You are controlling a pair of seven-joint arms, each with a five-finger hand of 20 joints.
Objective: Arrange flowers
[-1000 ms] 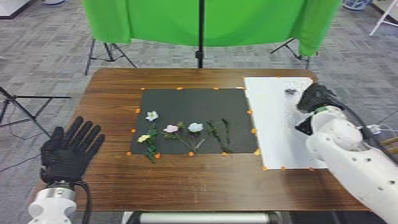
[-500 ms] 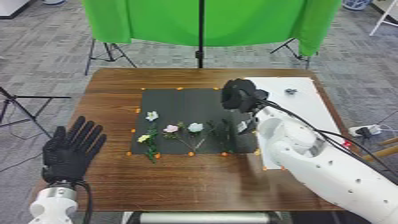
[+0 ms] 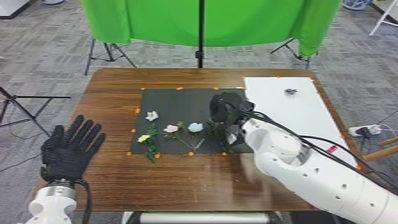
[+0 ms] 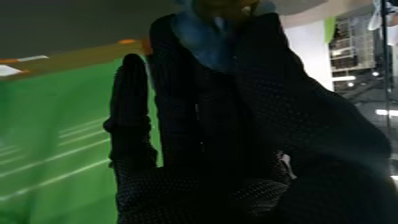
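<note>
My left hand point(image 3: 67, 156) is at left, fingers spread. On the black mat point(image 3: 194, 98) lie a yellow flower point(image 3: 144, 138), a white flower point(image 3: 152, 115) farther back, then a pink flower point(image 3: 171, 128) and a pale flower point(image 3: 195, 127). Over its right side, my right hand point(image 3: 227, 109) pinches, in the right wrist view, a blurred bluish bloom point(image 4: 202, 40).

This Room Is Looking Like a Robot Lab

A white robot arm point(image 3: 306, 177) is extending over a wooden table point(image 3: 178, 187) that orange marks point(image 3: 190, 154) are dotting. Beyond, I'm seeing a green cloth point(image 3: 151, 22) hanging, black tripods point(image 3: 12, 96) are standing on grey carpet point(image 3: 44, 57), and bright lights point(image 4: 345, 78) are glowing.
</note>
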